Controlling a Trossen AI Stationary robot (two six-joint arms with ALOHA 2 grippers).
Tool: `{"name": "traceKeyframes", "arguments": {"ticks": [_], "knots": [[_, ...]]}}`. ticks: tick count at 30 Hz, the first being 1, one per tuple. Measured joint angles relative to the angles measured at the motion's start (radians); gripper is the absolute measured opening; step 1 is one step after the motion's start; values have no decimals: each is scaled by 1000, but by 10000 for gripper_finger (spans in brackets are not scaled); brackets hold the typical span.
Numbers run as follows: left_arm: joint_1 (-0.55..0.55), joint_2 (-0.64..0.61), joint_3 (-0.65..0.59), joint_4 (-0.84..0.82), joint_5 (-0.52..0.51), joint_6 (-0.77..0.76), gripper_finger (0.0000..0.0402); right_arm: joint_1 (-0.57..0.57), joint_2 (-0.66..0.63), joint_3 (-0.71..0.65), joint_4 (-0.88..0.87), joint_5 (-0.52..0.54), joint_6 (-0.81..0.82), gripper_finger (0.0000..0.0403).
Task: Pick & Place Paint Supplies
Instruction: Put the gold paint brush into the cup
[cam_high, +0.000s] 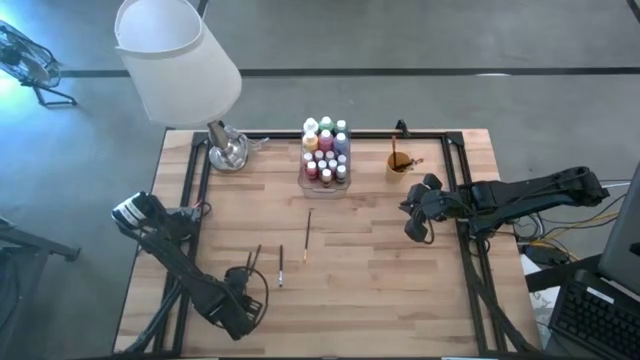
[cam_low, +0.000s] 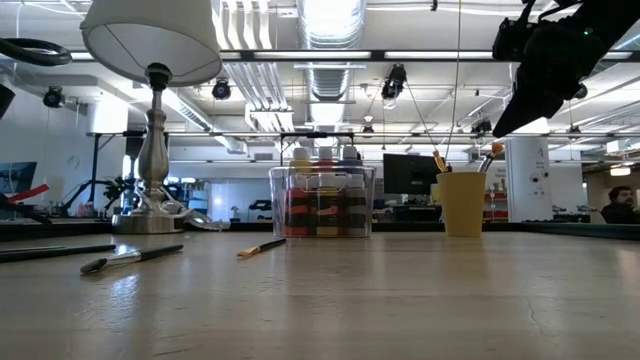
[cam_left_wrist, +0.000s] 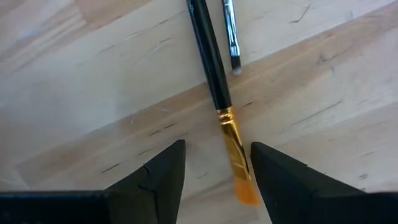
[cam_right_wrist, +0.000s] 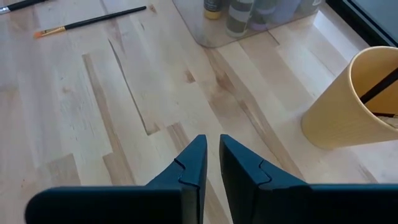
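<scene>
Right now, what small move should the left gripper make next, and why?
Probably lower the left gripper straight down, then close. Its jaws stand open above the brush, whose orange tip lies between the fingers, not yet gripped. The right gripper hangs shut near the cup.

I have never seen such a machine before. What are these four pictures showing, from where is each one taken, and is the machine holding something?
This is a robot with two dark arms at a wooden table. One picture looks straight down from above, one looks level across the tabletop, and two come from cameras on the wrists.

The left gripper is open above a black-handled paintbrush with an orange tip; a thinner brush lies beside it. The right gripper is nearly shut and holds nothing, near the yellow cup, which has brushes in it.

On the table there are also a clear box of small paint bottles, two other loose paintbrushes, and a lamp.
</scene>
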Motion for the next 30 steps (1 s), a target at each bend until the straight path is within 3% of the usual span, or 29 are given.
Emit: {"name": "traceKeyframes", "arguments": {"ticks": [7, 25, 30], "knots": [[0, 0, -3, 3, 1, -3, 172, 0, 0, 0, 3, 0, 0, 53], [0, -2, -5, -7, 4, 31, 14, 0, 0, -5, 6, 0, 0, 67], [0, -13, -8, -18, 4, 41, 9, 0, 0, -19, 6, -1, 0, 51]]}}
